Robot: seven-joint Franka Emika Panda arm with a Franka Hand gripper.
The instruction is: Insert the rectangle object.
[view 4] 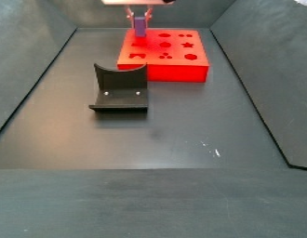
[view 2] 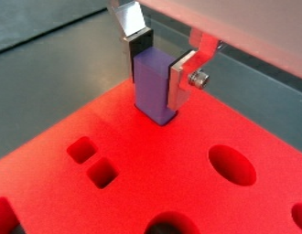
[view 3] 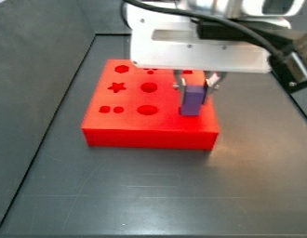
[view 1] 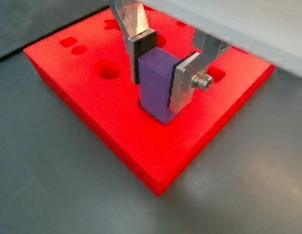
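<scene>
The rectangle object is a purple bar (view 1: 157, 82) standing upright between my fingers, also seen in the other wrist view (view 2: 151, 87) and in both side views (view 3: 191, 100) (view 4: 140, 25). My gripper (view 1: 160, 91) (view 2: 156, 93) (view 3: 193, 85) is shut on it, one silver finger (view 1: 180, 84) on each side. The bar's lower end meets the top of the red block (view 1: 104, 101) (view 2: 141, 174) (view 3: 143, 130) (view 4: 181, 60) near one edge, at the rectangular hole. How deep it sits in the block cannot be told.
A dark grey curved holder (view 4: 119, 90) stands on the dark floor in front of the red block. Sloping dark walls (view 4: 32, 84) enclose the floor on both sides. The block lies at the far end of the floor.
</scene>
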